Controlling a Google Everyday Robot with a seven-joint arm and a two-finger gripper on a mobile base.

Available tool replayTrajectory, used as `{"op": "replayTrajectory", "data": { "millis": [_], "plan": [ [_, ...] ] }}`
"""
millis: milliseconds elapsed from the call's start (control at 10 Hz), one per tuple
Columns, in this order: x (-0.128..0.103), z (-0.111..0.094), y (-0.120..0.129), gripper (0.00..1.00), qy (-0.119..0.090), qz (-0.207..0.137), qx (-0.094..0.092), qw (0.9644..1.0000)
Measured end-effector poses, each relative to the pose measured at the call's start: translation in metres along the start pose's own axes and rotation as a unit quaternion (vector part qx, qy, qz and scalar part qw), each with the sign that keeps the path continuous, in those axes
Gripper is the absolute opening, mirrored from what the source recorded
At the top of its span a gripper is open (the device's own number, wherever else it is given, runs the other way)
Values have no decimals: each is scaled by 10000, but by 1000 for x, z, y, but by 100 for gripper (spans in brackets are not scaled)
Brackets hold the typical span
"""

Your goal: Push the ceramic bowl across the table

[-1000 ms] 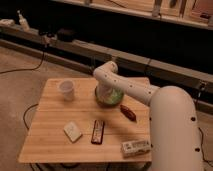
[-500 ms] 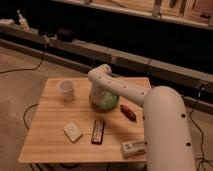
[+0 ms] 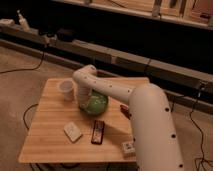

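Note:
The green ceramic bowl [image 3: 96, 104] sits near the middle of the light wooden table [image 3: 47, 135], just right of a small white cup [image 3: 66, 88]. My white arm reaches in from the lower right, bends over the bowl and points down. The gripper [image 3: 83, 101] is at the bowl's left rim, between the bowl and the cup, and looks to be against the bowl. The arm hides part of the bowl's far side.
A white block [image 3: 73, 131] and a dark flat bar [image 3: 98, 132] lie in front of the bowl. A reddish-brown item [image 3: 123, 110] lies to its right and a small packet [image 3: 129, 146] near the front right edge. A cable [image 3: 27, 112] runs on the floor at left.
The bowl has slid left and slightly toward the front, ending closer to the cup. The arm's end has moved left with it.

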Motion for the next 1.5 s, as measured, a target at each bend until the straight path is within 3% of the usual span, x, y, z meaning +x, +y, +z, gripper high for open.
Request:
{"op": "replayTrajectory", "data": {
  "millis": [300, 600, 800, 1000, 1200, 1500],
  "plan": [
    [-23, 25, -31, 0, -348, -200, -138, 9991],
    [-21, 23, -44, 0, -164, -248, -401, 9988],
    [-8, 13, -21, 0, 66, 39, -699, 9975],
    [-3, 2, 2, 0, 153, 358, -855, 9956],
    [-2, -7, 23, 0, 91, 655, -802, 9946],
    [6, -31, 56, 3, 59, 966, -546, 9938]
  ]
}}
